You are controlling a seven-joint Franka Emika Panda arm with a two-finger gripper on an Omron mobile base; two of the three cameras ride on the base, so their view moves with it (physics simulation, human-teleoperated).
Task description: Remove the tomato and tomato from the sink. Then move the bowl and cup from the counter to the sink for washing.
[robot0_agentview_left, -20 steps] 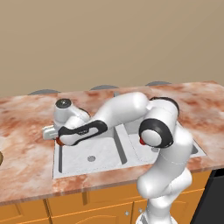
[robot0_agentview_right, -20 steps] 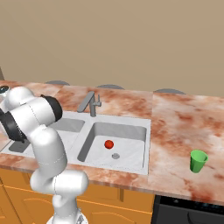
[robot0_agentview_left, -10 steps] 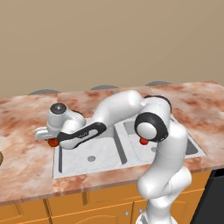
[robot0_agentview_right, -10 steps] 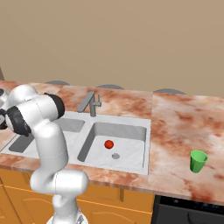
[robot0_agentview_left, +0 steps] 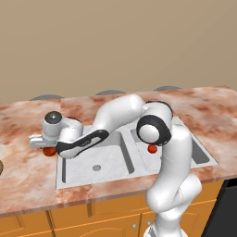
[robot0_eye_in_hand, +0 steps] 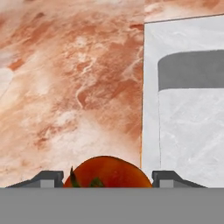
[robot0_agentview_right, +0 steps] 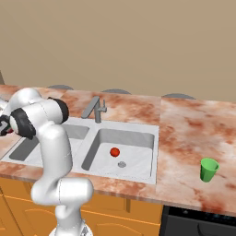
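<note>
The first step is in hand: one tomato (robot0_eye_in_hand: 107, 171) sits between the two fingers (robot0_eye_in_hand: 47, 178), which stand wide around it, grasping it. In the left base view the gripper (robot0_agentview_left: 48, 147) hangs over the desk (robot0_agentview_left: 28, 171) just left of the sink (robot0_agentview_left: 111, 173), with this darker tomato under it, at the surface or above it; which one I cannot tell. The other tomato (robot0_agentview_right: 115, 151), the brighter one, lies in the right basin near its drain. The cup (robot0_agentview_right: 209, 169) stands on the desk well right of the sink. Next, I judge, the fingers should carry the tomato further left, lower it to the desk, release fully, lift clear, and swing right to the basin for the second tomato.
</note>
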